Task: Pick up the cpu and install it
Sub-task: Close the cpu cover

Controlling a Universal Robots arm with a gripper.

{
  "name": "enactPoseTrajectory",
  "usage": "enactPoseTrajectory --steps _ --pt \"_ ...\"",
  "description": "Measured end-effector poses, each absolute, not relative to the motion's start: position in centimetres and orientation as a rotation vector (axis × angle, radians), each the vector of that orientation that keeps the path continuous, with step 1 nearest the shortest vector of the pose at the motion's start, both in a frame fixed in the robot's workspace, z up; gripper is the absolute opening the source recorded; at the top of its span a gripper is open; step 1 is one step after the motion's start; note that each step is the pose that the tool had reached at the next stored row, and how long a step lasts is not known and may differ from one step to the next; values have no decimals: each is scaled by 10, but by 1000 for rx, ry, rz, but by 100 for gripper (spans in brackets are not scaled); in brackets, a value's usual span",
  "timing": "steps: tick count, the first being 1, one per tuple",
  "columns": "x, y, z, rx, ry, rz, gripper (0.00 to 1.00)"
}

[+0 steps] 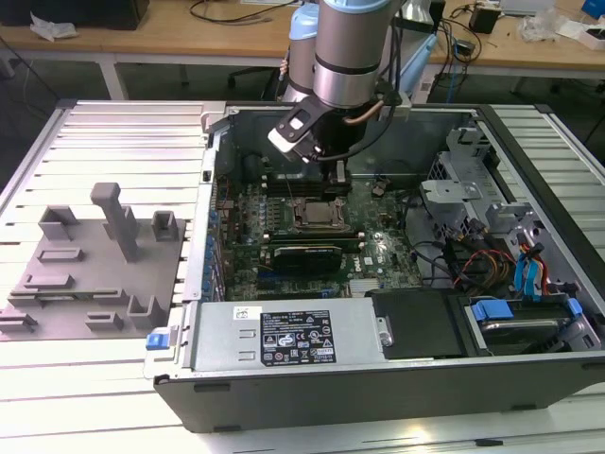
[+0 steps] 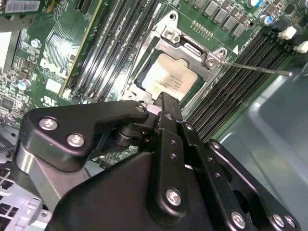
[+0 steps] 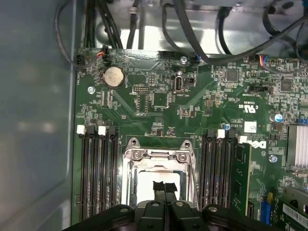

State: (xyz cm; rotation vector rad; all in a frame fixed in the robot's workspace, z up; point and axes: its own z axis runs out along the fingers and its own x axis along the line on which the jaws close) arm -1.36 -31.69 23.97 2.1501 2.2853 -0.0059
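The cpu lies flat in the open metal-framed socket on the green motherboard, silvery top up. In the first wrist view the cpu shows pale inside the socket frame. My gripper hovers just over the chip's near edge with its two black fingers pressed together and nothing between them. Its fingertips sit over the chip's middle in the first wrist view. In the exterior view my gripper hangs inside the open case, a little above the cpu.
Memory slots flank the socket on both sides. The thin socket lever sticks out over the slots. A memory module, the power supply and drive bays fill the case. A grey fixture block stands on the exterior view's left.
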Motion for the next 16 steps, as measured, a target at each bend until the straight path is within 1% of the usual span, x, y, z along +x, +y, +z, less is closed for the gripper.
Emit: enactPoseTrajectory --steps 16 --pt "-14 -317 240 1858 2528 -5 11"
